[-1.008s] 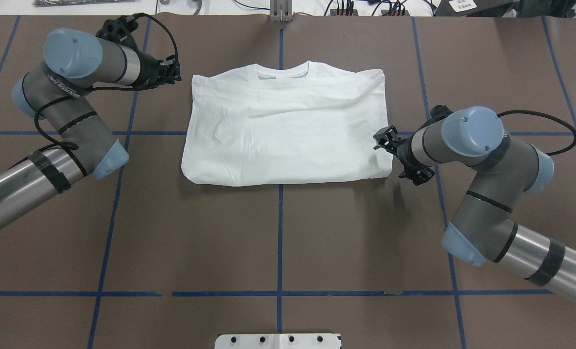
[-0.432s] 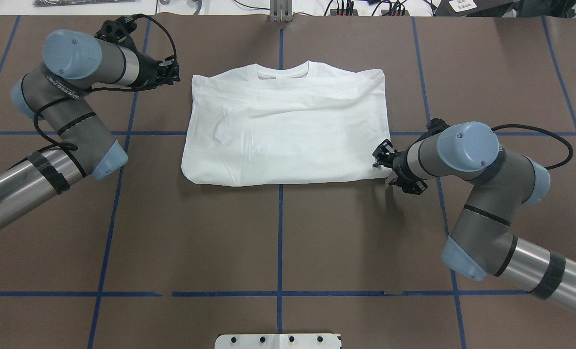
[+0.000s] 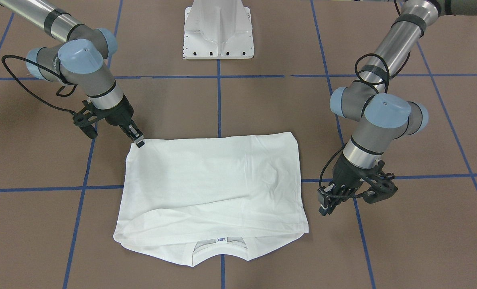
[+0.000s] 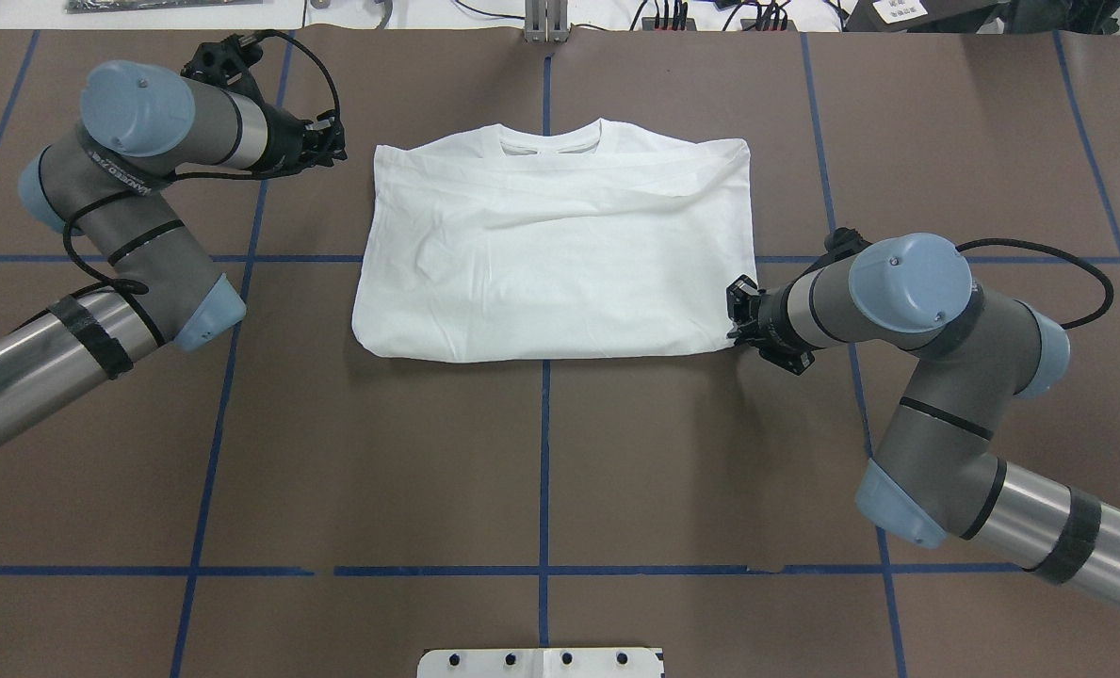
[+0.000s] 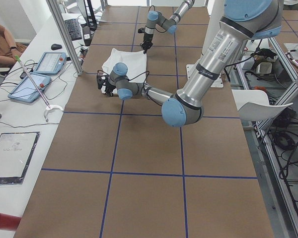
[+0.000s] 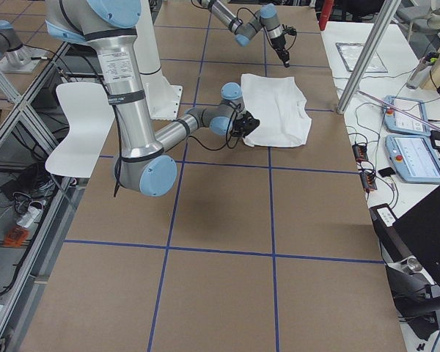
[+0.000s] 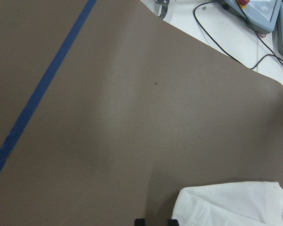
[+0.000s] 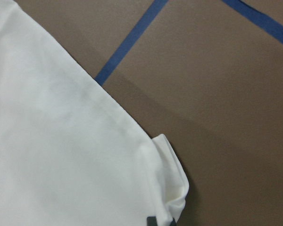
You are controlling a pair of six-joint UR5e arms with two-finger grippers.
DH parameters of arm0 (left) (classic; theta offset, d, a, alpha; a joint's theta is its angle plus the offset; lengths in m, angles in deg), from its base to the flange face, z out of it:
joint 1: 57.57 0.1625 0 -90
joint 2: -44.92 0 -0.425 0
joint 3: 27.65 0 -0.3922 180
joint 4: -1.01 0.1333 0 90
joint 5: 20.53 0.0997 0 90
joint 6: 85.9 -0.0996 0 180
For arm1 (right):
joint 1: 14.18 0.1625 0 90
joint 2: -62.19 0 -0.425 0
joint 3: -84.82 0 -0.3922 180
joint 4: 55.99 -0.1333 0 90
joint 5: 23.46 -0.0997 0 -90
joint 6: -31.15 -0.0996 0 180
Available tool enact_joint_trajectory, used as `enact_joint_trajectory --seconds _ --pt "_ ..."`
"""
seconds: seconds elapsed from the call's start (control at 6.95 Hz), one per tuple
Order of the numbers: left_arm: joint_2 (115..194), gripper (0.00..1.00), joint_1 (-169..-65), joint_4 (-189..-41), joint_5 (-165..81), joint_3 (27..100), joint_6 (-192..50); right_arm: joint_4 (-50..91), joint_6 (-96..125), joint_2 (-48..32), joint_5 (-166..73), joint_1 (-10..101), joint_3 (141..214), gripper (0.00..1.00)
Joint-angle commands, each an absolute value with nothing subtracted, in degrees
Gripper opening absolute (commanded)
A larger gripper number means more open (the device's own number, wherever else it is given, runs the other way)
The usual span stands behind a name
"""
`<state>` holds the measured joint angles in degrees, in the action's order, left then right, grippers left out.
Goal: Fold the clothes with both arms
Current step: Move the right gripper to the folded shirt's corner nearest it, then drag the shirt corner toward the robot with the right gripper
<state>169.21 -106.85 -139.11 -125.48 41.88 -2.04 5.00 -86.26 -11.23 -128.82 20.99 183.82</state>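
The white shirt [image 4: 560,254] lies folded into a rectangle at the table's middle, collar [image 3: 219,244] on the far side from the robot's base. My right gripper [image 4: 735,320] is low at the shirt's near right corner [image 8: 172,197]; in the right wrist view one fingertip [image 8: 152,221] lies on the cloth and the corner curls over where the other would be, so the gripper looks shut on that corner. It also shows in the front view [image 3: 139,142]. My left gripper [image 4: 338,143] is slightly open and empty, just left of the shirt's far left corner [image 7: 217,205], not touching it.
Blue tape lines [image 4: 544,471] cross the brown table cover. The white pedestal base [image 3: 219,30] stands at the near edge. Tablets and cables [image 5: 39,74] lie on the white bench past the far edge.
My right gripper has moved down and in along the shirt's right edge to its near right corner. My left arm has barely shifted. The shirt lies as before.
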Motion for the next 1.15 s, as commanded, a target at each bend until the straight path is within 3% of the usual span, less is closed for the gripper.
enact_joint_trajectory --seconds 0.0,0.29,0.43,0.58,0.72,1.01 --pt "169.11 0.28 -106.88 -139.0 -125.56 43.53 -1.97 6.15 -88.8 -16.26 -130.58 19.41 192.34 0.0" --pt "167.1 0.28 -106.27 -138.65 -126.0 48.87 -1.27 7.47 -89.44 -27.93 -130.6 7.86 205.87 0.0" --pt "165.7 0.28 -105.39 -138.12 -126.43 53.17 0.91 8.08 -89.88 -31.72 -134.25 1.97 208.63 0.0" --pt "164.82 0.28 -103.9 -138.2 -131.14 55.82 5.37 7.91 -90.05 -34.2 -136.9 -3.05 209.26 0.21" --pt "164.11 0.3 -103.45 -138.12 -131.71 58.03 7.41 7.91 -90.14 -33.96 -138.75 -3.45 209.53 0.99" --pt "158.34 0.37 -98.11 -136.03 -131.71 67.49 13.39 7.73 -89.97 -33.87 -147.07 5.8 210.76 1.0"
